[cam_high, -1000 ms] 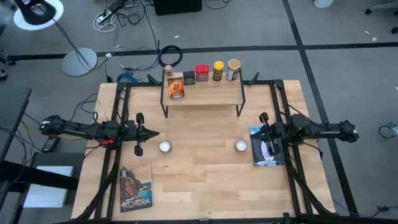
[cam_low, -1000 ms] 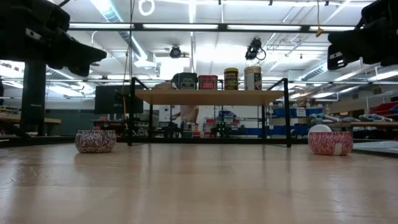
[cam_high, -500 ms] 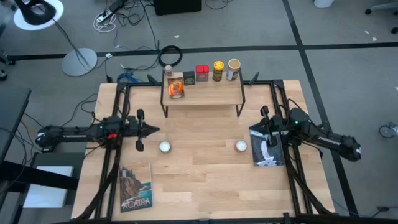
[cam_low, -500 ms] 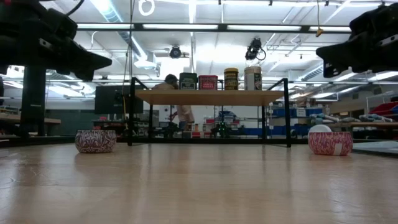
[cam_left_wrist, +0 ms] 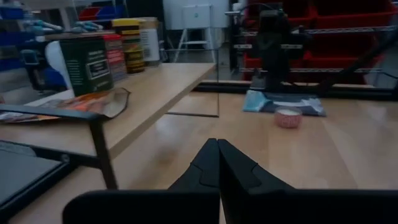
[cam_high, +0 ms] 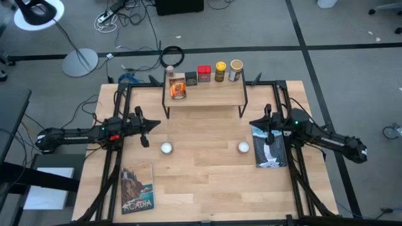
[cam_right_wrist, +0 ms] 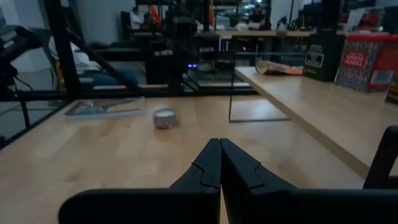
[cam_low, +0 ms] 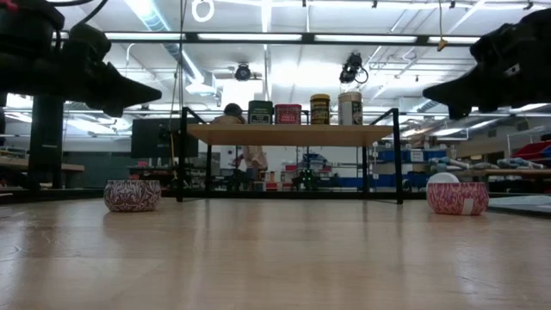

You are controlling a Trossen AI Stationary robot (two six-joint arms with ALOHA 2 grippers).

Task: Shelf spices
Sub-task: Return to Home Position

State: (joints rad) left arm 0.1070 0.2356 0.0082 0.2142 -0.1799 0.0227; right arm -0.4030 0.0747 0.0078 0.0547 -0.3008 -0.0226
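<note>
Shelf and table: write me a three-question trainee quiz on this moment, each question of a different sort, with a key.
1. True or false: the orange packet lies on the shelf.
2. How many white discs sit on the table? A one; B two; C four.
3. Fill in: the left pincer and the right pincer are both ____, with nothing between their fingers.

Key: 1 true; 2 B; 3 shut.
</note>
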